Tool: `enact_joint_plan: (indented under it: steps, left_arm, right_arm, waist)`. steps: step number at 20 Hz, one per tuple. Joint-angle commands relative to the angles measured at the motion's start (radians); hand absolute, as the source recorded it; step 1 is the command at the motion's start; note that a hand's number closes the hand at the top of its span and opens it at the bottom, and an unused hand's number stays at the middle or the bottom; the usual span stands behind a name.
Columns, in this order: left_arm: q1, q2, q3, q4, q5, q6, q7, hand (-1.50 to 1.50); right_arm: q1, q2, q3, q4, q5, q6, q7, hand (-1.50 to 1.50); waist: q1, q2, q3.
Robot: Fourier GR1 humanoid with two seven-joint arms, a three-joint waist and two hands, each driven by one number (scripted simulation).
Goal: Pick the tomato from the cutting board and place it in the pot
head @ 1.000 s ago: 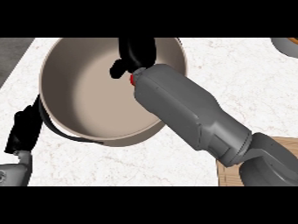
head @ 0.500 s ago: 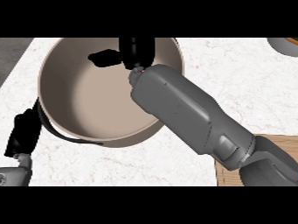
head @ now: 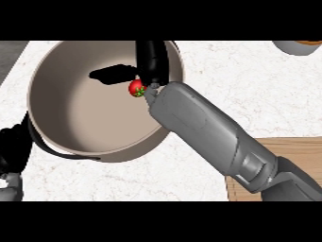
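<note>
The counter [head: 261,90] is pale marbled stone, and nearly the whole of its far left part is taken up by the pot [head: 87,118], wide and shallow with a tan inside and a dark handle at its near rim. The cutting board [head: 309,156] lies at the counter's near right corner, its wood bare where I can see it past my forearm. A small bowl [head: 299,46] just shows at the far right edge. My right hand [head: 151,59] is over the far side of the pot, fingers pointing away and straight rather than curled. My left hand [head: 10,153] rests at the near left edge, just outside the pot's rim, fingers relaxed. The tomato [head: 135,88] is inside the pot's outline, beside my right wrist, with nothing of mine closed around it; I cannot tell whether it has reached the bottom. I judge it light, smooth, a little slippery and soft enough to bruise, so any new hold should be around its widest part.
</note>
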Motion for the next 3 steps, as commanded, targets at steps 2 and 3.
enact_joint_plan:
  steps: [2, 3]
  left_arm:
    - [0.043, 0.028, 0.046, -0.018, 0.014, -0.02, 0.019, 0.0]
    - [0.025, 0.0, 0.022, -0.038, -0.005, 0.007, 0.052, 0.0]
  right_arm:
    - [0.124, -0.006, -0.034, -0.11, -0.001, 0.057, -0.079, -1.5]
    - [0.185, 0.0, 0.008, -0.184, 0.019, 0.012, -0.048, -1.5]
  waist:
    - [-0.05, -0.013, 0.0]
    - [-0.06, -0.016, 0.001]
